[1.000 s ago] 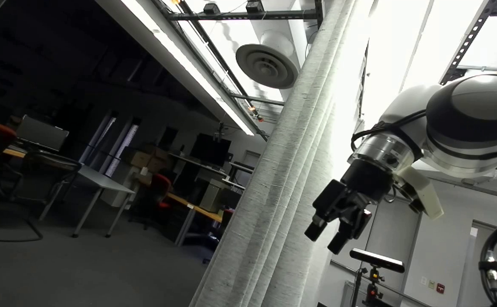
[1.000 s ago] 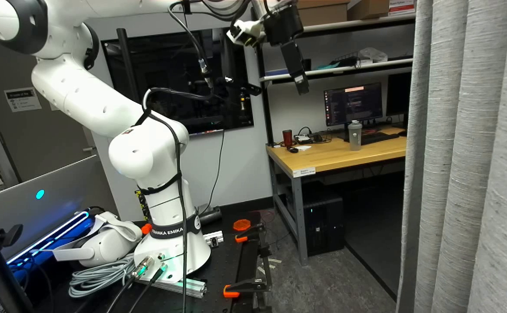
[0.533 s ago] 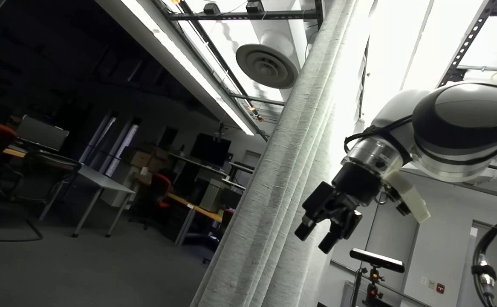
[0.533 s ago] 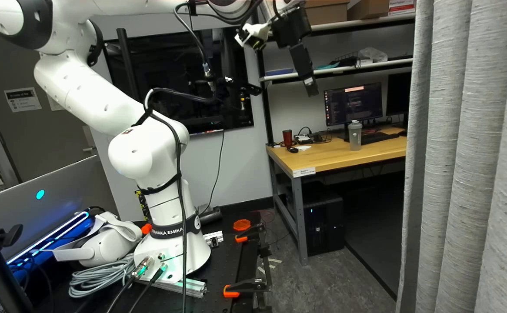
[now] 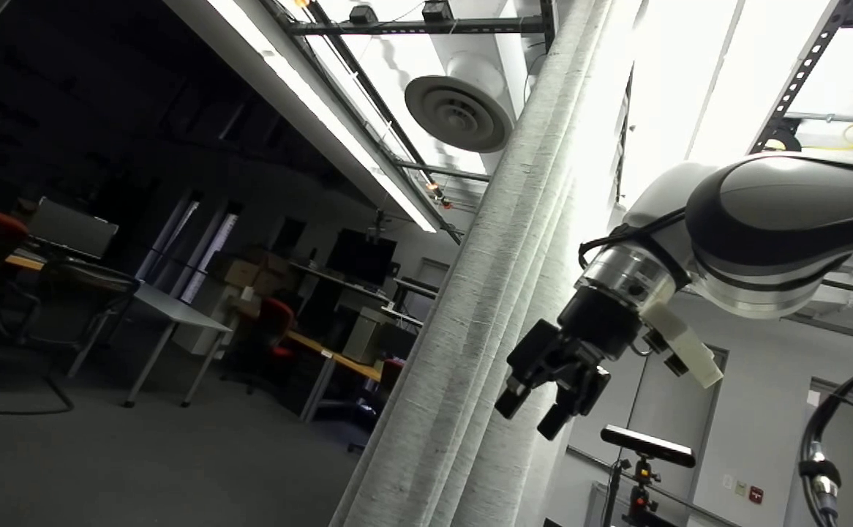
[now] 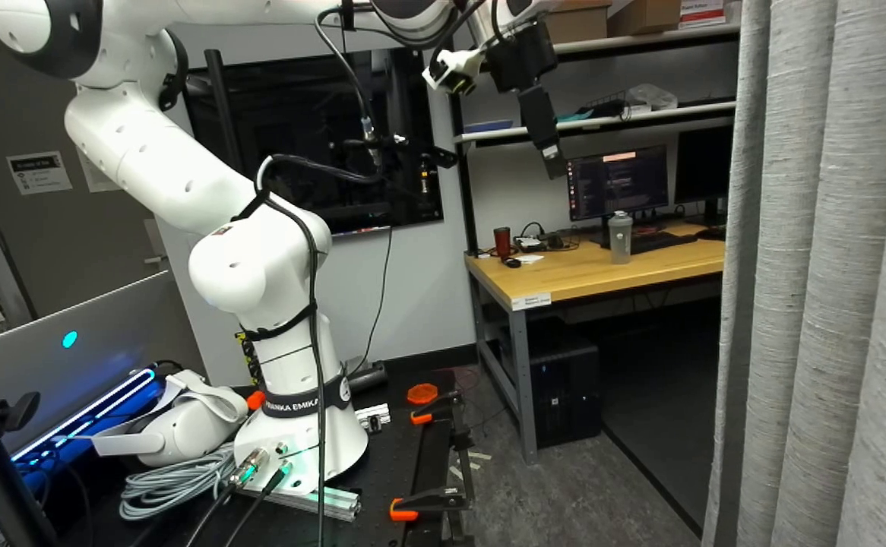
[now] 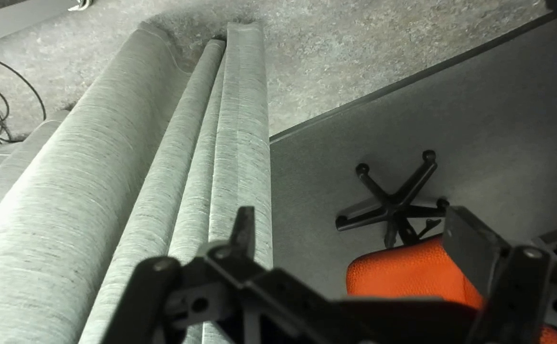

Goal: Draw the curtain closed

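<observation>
While the curtain (image 6: pixel 830 304) has shifted, revealing more desk (image 6: pixel 580 270), the jaws, spread wide, have dipped.

Camera setup
In an exterior view we look up, tilted, past the curtain (image 5: pixel 470 315); in an exterior view we face the nearby arm (image 6: pixel 249 266); in the wrist view we look down at the floor (image 7: pixel 326 71). All share curtain and gripper (image 5: pixel 533 412).

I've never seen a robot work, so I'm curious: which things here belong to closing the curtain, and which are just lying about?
For the job:
curtain
gripper, open, likely to pull it

Just about:
orange chair
shaker bottle
red cup
desk monitor
</observation>
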{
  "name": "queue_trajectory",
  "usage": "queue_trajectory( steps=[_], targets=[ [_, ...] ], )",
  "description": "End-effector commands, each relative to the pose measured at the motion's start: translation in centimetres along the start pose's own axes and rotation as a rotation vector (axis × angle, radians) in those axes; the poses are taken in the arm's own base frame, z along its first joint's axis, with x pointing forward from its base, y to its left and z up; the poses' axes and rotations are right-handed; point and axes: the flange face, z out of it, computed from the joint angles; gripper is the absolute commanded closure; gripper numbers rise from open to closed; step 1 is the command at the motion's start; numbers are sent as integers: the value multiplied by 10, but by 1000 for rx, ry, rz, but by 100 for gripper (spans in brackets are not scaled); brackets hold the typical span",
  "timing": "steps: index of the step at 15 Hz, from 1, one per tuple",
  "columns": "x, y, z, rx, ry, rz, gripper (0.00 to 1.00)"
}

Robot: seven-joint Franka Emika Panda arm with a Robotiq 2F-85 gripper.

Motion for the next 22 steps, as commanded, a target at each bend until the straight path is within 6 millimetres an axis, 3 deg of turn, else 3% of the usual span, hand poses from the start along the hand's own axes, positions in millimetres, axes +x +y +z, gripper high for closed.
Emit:
queue_trajectory(
  steps=[1,7,13,17,22],
  targets=[
    [0,0,-1,0,0,0,0],
    [4,3,3,-2,-12,5,0],
    [27,29,19,-34,-24,52,0],
    [53,45,27,-40,-16,63,0],
    [103,65,12,-76,70,2,0]
  ],
)
